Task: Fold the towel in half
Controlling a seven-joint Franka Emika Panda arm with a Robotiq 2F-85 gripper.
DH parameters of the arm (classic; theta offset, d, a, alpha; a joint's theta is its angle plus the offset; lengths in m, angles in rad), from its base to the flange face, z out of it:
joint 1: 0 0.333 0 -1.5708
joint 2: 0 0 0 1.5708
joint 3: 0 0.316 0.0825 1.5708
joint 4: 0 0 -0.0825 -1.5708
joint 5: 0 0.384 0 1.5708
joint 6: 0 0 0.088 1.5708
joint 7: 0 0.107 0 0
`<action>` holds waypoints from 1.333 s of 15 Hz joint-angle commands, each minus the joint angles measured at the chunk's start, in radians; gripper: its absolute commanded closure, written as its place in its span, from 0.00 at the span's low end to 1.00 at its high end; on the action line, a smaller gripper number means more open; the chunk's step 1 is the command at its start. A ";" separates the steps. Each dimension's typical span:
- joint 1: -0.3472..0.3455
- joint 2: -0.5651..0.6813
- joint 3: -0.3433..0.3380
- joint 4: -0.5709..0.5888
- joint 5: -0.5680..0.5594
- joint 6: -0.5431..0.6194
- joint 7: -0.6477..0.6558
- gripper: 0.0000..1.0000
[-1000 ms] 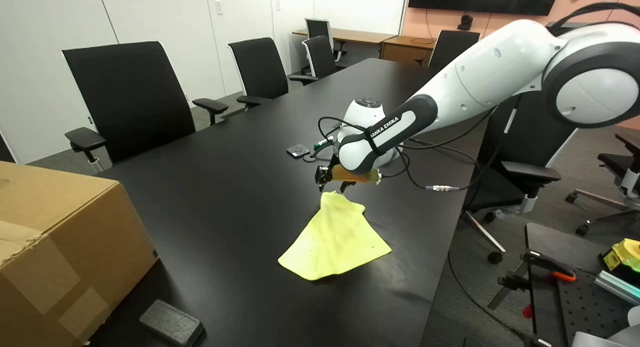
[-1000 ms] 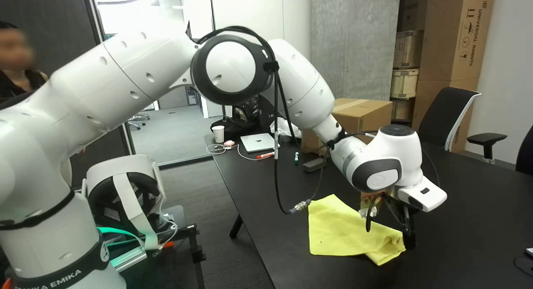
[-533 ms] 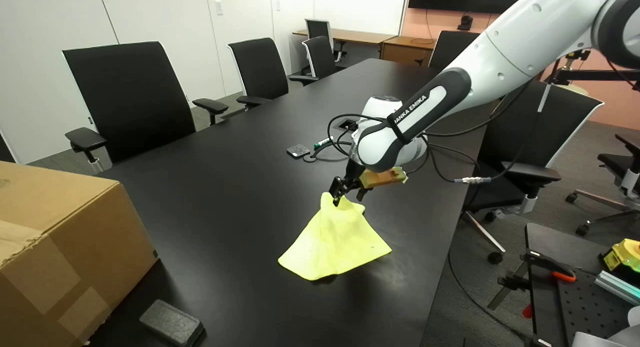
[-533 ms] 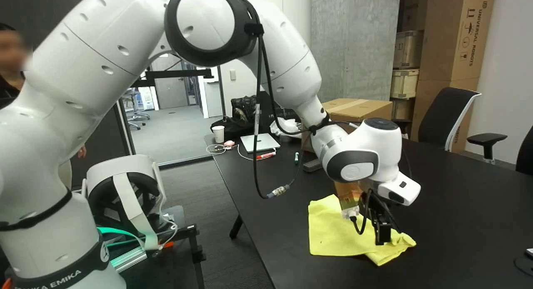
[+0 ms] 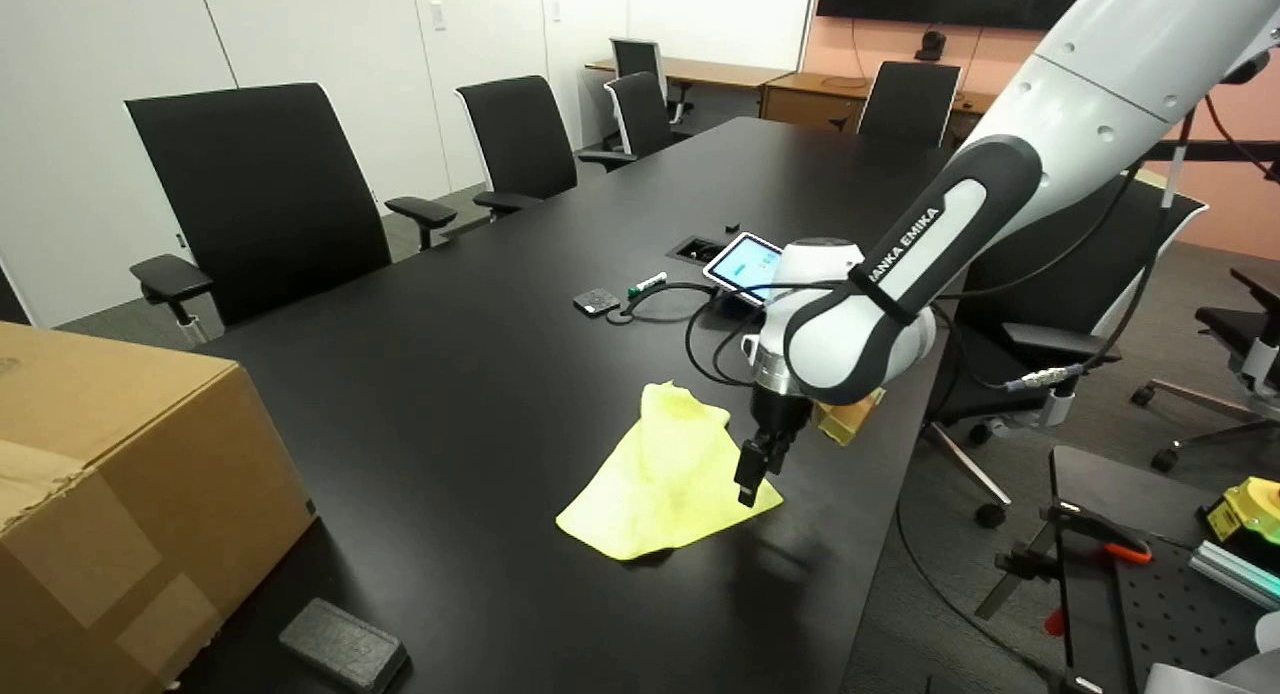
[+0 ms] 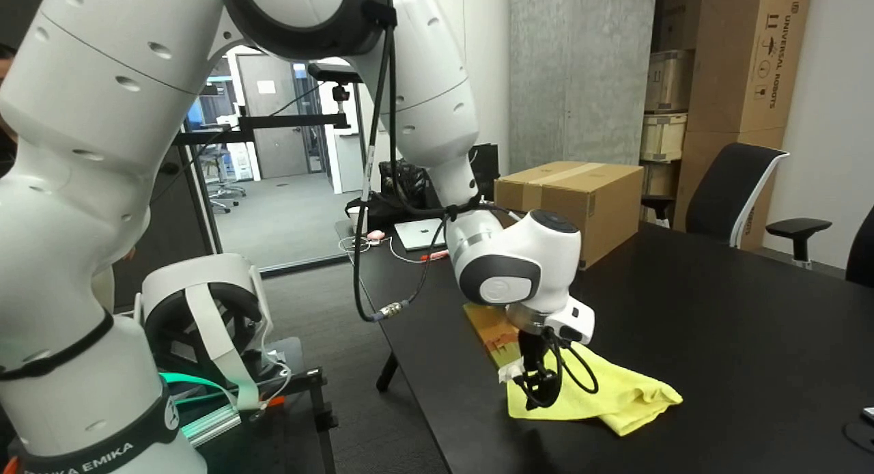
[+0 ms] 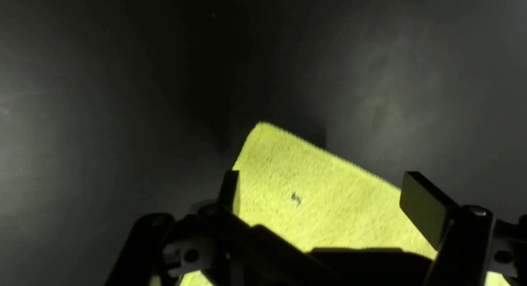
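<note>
A black table (image 5: 450, 444) stretched away. The gripper (image 7: 327, 201) pointed down, jaws wide, unclenched, a corner of the yellow towel (image 5: 655, 484) showing between; contact couldn't be told. In an exterior view the arm (image 5: 1070, 124) slanted down from the right; the towel lay on the table, far end rumpled.

Hand (image 7: 326, 197) now over towel's (image 5: 662, 479) wide end

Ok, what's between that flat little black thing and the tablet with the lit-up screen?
In an exterior view, a white and green marker and a black cord lie between the little black thing and the tablet.
</note>
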 commanded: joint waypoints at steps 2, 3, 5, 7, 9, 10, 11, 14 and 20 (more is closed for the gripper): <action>0.019 -0.057 0.010 -0.108 -0.114 -0.003 -0.109 0.00; 0.037 -0.051 -0.004 -0.102 -0.154 -0.012 -0.116 0.00; 0.068 -0.050 -0.030 -0.092 -0.235 -0.021 -0.127 0.00; 0.087 -0.040 -0.049 -0.078 -0.311 -0.015 -0.150 0.00; 0.102 -0.036 -0.066 -0.070 -0.384 -0.004 -0.179 0.00; 0.108 -0.035 -0.072 -0.066 -0.418 0.002 -0.195 0.00; 0.106 -0.027 -0.074 -0.059 -0.449 0.011 -0.220 0.00; 0.082 -0.019 -0.065 -0.044 -0.522 0.038 -0.315 0.00; -0.035 0.006 0.031 -0.020 -0.541 0.088 -0.623 0.00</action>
